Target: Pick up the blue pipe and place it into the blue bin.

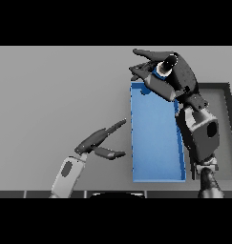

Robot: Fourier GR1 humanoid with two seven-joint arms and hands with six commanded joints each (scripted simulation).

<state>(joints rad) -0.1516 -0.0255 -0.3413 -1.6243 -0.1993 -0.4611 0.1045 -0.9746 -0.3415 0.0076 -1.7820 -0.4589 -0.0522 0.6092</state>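
Note:
My right hand hangs over the far end of the blue bin, its fingers curled round the blue pipe. The pipe's black end and white ring show above the thumb, and its blue lower end below; only the middle is hidden by the hand. The bin is a long open rectangle right of centre, running from the far side toward me. My left hand rests low, left of the bin, with straight, relaxed fingers holding nothing.
A dark grey tray lies to the right of the bin, partly covered by my right forearm. Bare grey table stretches across the left half.

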